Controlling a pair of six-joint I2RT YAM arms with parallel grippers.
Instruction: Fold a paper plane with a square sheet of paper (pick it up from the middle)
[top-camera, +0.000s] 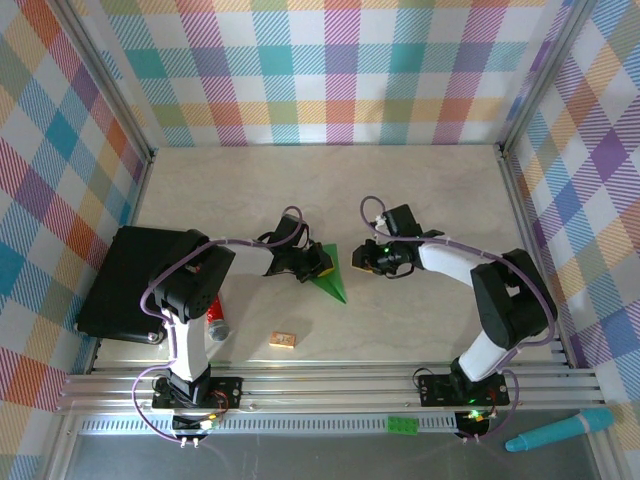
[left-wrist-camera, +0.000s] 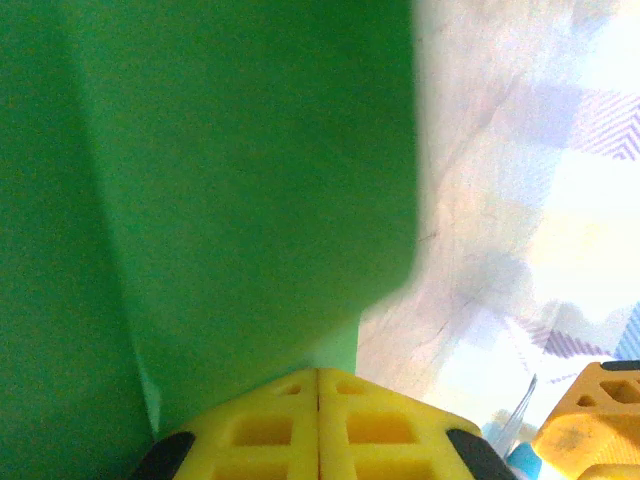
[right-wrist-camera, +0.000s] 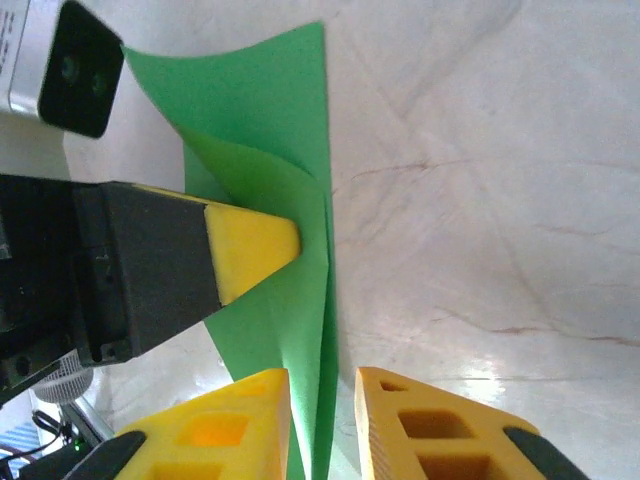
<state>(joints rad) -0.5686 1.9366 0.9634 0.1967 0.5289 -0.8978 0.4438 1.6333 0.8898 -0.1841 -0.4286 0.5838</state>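
Jaws: left gripper (left-wrist-camera: 318, 375) pinches the paper plane (right-wrist-camera: 265, 110); right gripper (right-wrist-camera: 322, 385) stands narrowly parted.
I see the plane's folded edge between the right fingers.

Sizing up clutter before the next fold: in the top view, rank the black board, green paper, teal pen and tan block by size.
1. black board
2-3. green paper and teal pen: unsure; pen longer, paper wider, partly hidden by the left gripper
4. tan block
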